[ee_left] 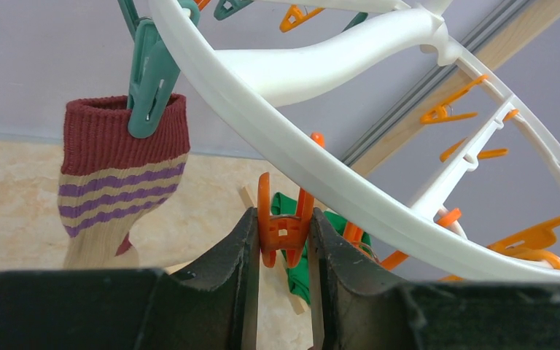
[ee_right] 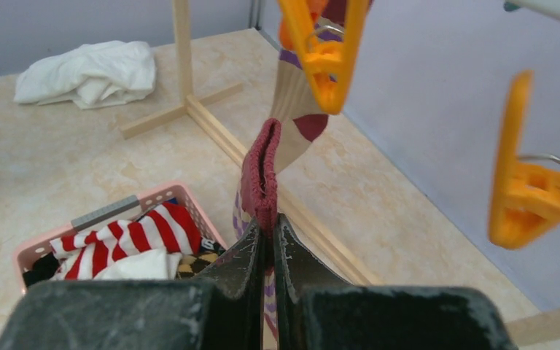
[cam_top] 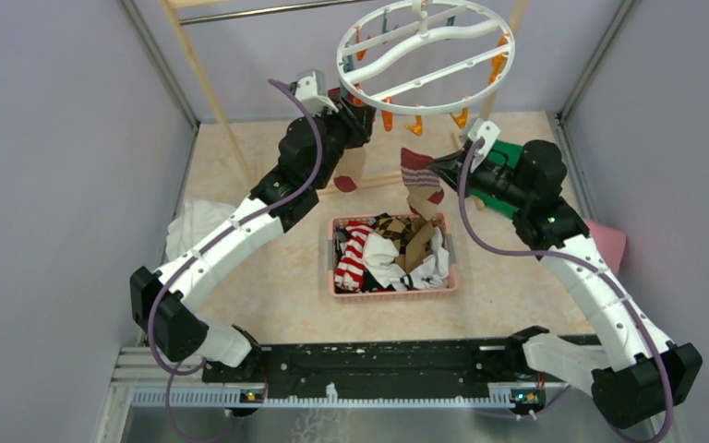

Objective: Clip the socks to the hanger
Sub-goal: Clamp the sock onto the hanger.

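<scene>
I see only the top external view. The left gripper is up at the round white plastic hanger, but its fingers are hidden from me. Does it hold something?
Observer: Yes, the left gripper pinches one orange plastic peg between its fingers.
Operator: How does the right gripper hold its sock?
Observer: The right gripper is shut on the upright ribbed edge of the maroon-cuffed sock.
Operator: Is any sock clipped already?
Observer: One tan sock with purple stripes hangs from a teal plastic peg by its maroon cuff.

Left arm [cam_top: 226, 235] and right arm [cam_top: 600, 286] are showing white link shells, black joint housings; purple cable [cam_top: 154, 314] is looping along each. Black fingers [ee_left: 233, 281] are looking scuffed, chalky. Black mounting rail [cam_top: 378, 371] is running at 6 o'clock.
</scene>
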`<control>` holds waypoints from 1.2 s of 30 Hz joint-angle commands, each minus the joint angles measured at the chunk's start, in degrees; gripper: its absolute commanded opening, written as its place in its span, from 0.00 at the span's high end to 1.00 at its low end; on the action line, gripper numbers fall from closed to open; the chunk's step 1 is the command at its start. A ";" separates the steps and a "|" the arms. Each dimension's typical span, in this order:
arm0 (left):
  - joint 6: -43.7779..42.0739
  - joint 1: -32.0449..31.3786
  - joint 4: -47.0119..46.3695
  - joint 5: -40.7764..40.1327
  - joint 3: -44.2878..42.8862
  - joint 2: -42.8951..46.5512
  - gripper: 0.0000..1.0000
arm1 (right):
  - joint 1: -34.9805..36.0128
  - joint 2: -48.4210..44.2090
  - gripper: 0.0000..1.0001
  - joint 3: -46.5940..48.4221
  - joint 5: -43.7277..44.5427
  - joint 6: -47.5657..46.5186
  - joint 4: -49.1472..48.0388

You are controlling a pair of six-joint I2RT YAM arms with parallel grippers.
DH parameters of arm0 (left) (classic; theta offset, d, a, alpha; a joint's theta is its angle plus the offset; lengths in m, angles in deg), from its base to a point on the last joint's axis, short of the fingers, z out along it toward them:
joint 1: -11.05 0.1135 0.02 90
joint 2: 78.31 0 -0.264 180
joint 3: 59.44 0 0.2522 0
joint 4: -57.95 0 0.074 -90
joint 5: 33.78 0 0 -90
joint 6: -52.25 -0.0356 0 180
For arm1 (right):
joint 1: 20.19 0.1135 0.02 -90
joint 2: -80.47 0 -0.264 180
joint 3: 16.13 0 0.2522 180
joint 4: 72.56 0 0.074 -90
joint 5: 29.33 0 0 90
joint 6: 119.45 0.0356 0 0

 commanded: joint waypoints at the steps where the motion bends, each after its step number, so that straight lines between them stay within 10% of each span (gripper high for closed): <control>1: 0.54 -0.16 -2.73 1.26 -0.40 2.13 0.89 | 4.92 -1.45 1.00 -1.07 3.23 0.52 -6.60; 36: -0.04 -0.07 -3.76 1.29 0.85 3.43 0.89 | 22.15 14.03 0.98 9.56 35.53 0.15 -17.96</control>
